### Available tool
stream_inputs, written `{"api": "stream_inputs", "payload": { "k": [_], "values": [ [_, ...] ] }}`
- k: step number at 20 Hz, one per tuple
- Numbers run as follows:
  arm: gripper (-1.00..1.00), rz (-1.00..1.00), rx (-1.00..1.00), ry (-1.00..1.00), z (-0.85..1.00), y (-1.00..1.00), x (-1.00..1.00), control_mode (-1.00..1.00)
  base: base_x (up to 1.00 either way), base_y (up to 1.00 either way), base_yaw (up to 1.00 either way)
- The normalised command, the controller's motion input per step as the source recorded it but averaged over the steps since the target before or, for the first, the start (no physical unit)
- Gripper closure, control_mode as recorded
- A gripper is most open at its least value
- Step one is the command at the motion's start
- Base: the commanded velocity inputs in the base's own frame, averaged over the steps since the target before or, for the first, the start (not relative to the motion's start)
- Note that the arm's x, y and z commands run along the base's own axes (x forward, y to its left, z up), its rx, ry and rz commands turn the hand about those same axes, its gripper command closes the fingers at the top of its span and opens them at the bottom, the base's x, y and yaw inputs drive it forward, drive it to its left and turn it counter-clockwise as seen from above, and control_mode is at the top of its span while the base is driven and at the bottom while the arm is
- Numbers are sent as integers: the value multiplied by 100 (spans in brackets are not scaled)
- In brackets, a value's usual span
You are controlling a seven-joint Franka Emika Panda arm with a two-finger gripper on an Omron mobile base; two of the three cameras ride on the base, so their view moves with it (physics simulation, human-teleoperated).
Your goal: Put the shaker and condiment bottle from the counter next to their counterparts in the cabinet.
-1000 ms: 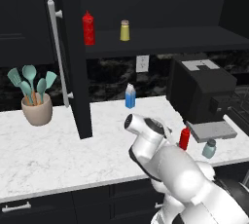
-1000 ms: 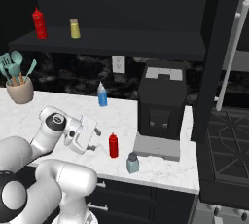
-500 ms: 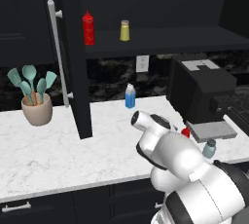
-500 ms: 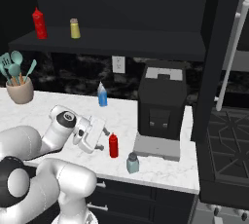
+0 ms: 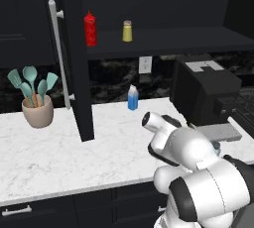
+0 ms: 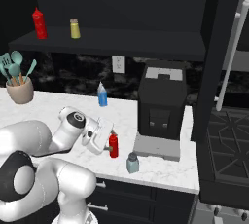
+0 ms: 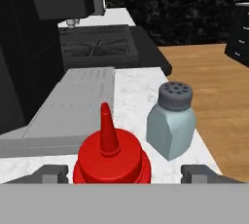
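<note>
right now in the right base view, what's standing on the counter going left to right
utensil crock → blue-and-white carton → condiment bottle → shaker → black coffee machine

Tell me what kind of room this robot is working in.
A kitchen, rendered rather than real: a white marble counter over dark drawers, a stove beside it, a pot of teal utensils, and sauce and seasoning on a black cabinet shelf.
</note>
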Motion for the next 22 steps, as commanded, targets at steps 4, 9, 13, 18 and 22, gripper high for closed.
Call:
{"api": "stream_inputs", "payload": {
  "k": [4, 9, 13, 18, 22],
  "values": [
    [100, -2, 2, 5, -9, 0, 0, -100, 0, 0, 0],
    [100, 28, 1, -7, 45, -2, -6, -100, 0, 0, 0],
    [100, 49, 0, -1, 91, 3, -6, -100, 0, 0, 0],
    [100, 48, 0, 1, 81, 16, -34, -100, 0, 0, 0],
    [100, 45, 0, 6, 78, 38, -56, -100, 0, 0, 0]
  ]
}}
